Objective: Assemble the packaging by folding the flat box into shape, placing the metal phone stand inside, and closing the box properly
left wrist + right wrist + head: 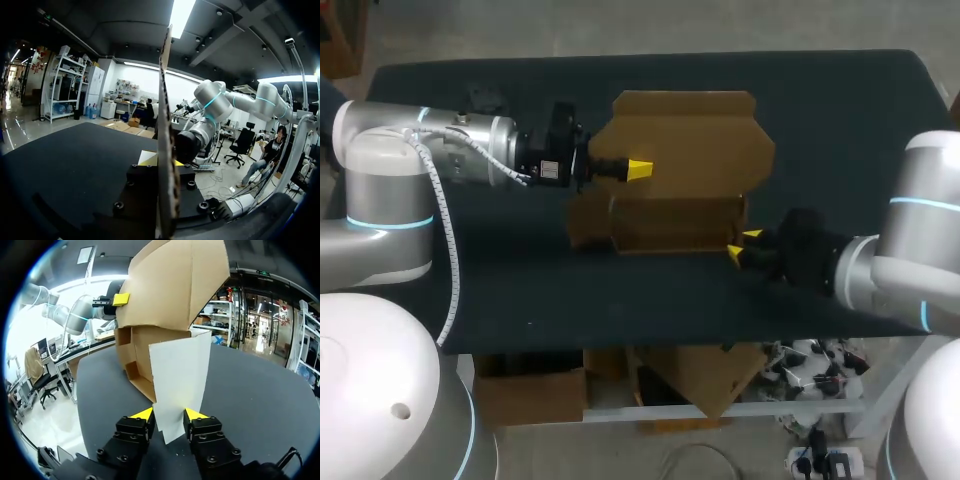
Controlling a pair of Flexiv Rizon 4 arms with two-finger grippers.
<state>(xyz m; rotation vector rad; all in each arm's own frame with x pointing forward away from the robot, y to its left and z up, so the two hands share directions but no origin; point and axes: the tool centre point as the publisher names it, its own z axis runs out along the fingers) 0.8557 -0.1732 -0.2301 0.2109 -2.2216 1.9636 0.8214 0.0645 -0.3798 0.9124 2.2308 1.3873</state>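
One cardboard box (685, 130), one dark table (520, 290), two grippers, left gripper (164, 161) clamped on upright panel (164, 100), right gripper (169, 415) open at pale flap (180, 370)

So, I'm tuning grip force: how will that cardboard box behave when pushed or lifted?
Probably light: the cardboard box stands half-folded, held only by its flaps. Panels look stiff yet should hinge at creases, like the pale flap upright at the right gripper. It might tip or slide if the left gripper let go.
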